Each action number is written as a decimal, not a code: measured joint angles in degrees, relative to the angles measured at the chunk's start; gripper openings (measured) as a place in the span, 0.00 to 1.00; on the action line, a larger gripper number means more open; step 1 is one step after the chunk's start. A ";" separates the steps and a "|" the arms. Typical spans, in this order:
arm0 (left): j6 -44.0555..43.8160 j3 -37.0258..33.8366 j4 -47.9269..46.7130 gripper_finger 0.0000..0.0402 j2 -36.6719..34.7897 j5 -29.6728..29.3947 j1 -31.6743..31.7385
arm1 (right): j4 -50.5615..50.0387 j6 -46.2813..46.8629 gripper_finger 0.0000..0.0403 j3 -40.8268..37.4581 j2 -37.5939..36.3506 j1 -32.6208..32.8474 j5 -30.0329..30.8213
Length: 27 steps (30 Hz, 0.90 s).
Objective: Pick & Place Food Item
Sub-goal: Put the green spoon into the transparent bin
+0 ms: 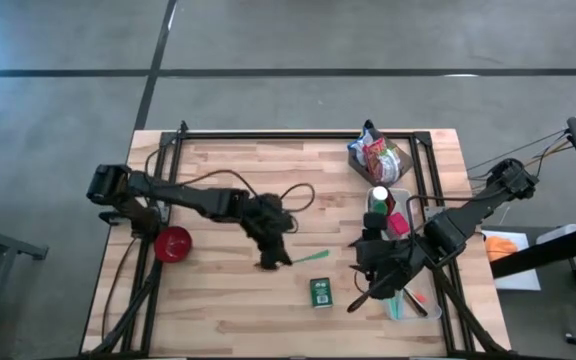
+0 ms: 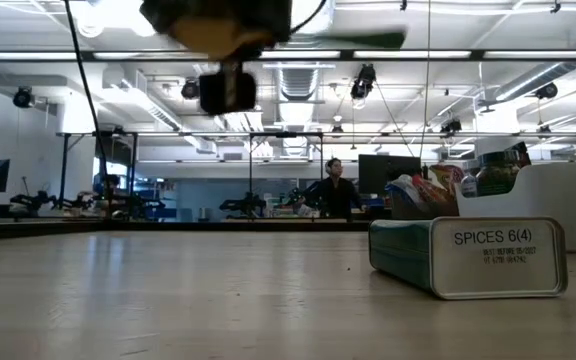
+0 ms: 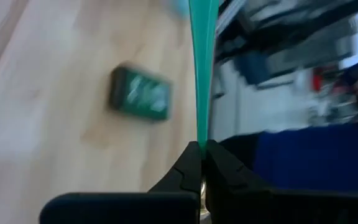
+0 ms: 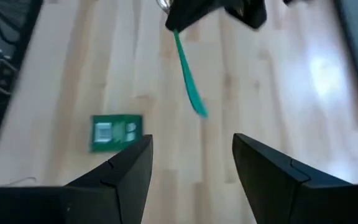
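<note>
Thin green plastic utensil [image 1: 313,258] lifted clear of your wooden table [image 1: 218,300], left gripper [image 1: 273,262] clamped partway along it, near the green spice tin [image 1: 321,291], your right gripper [image 1: 360,297] gaped empty beside the white bin [image 1: 420,308].

Thin green utensil [image 1: 313,258] held level above the table.

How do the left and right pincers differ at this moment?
The left pincer is shut on a thin green utensil; the right pincer stands open and holds nothing. The left one sits over the middle of the table, while the right one sits near the white bin at the table's right side. The green spice tin lies on the table between them, touched by neither. Both are dark two-finger pincers.
</note>
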 joint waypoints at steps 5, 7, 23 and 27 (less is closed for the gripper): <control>-3.81 6.60 1.26 0.00 -0.02 0.91 1.77 | -0.11 -7.77 0.54 3.96 2.07 -0.13 4.97; -5.58 7.96 1.28 0.00 -0.02 0.93 2.44 | -0.06 -10.50 0.54 5.62 2.99 -0.15 7.58; -13.84 9.19 6.21 0.00 1.61 1.98 4.24 | -3.18 -28.82 0.54 12.39 10.41 -4.74 11.03; -15.01 9.06 8.49 0.00 2.25 2.74 4.24 | -3.34 -29.18 0.53 12.55 10.85 -6.09 9.15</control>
